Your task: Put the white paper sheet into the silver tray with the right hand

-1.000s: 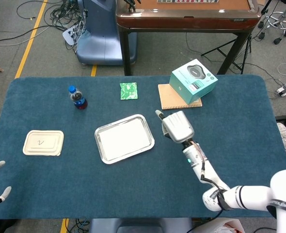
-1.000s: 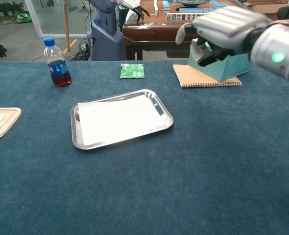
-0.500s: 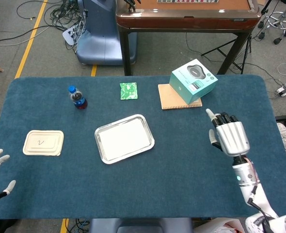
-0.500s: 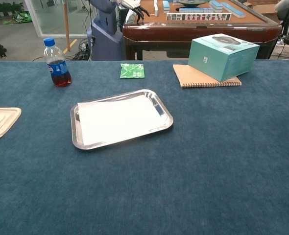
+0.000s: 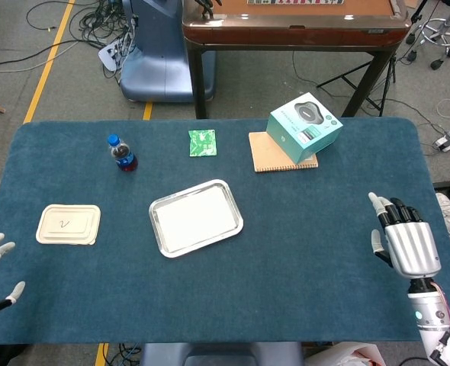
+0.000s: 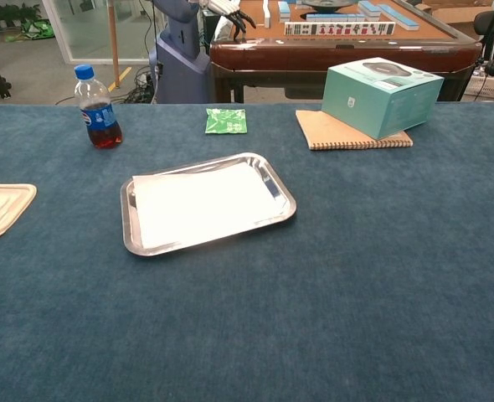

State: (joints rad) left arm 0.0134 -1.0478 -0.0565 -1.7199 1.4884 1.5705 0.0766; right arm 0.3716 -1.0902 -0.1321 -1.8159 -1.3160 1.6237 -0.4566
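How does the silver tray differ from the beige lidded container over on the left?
The silver tray is shiny metal, open, and holds the white paper sheet; the beige container is matte, closed, and marked on its lid. The tray is larger and lies angled; the container lies nearly square. Both are rounded rectangles on the table.

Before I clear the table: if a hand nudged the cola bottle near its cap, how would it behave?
The cola bottle stands upright, tall and narrow, so it would probably tip. Only its lower part looks filled, so likely light. It looks round, so it may roll on the table.
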